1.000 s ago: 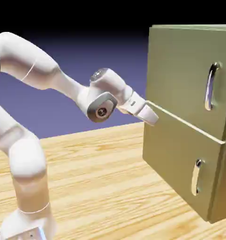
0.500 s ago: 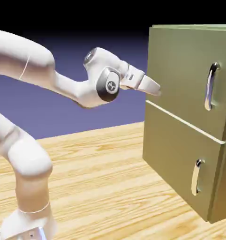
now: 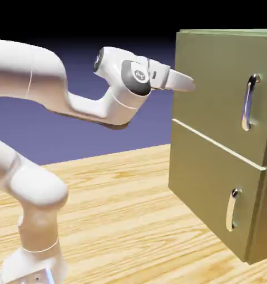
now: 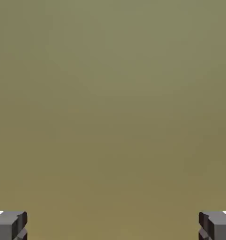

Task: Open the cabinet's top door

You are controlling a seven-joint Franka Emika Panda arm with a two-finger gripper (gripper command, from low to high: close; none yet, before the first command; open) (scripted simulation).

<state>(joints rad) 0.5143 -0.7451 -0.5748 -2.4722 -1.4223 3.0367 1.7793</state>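
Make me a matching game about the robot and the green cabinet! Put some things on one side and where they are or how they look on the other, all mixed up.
Things:
1. claw
2. top door
3. long silver handle
4. small silver handle

Descriptions:
A. on the lower, shorter panel
B. open, holding nothing, up against the cabinet's upper left edge
C. shiny curved bar, untouched
D. flat olive-green panel, shut

Pairs: 1-B, 2-D, 3-C, 4-A
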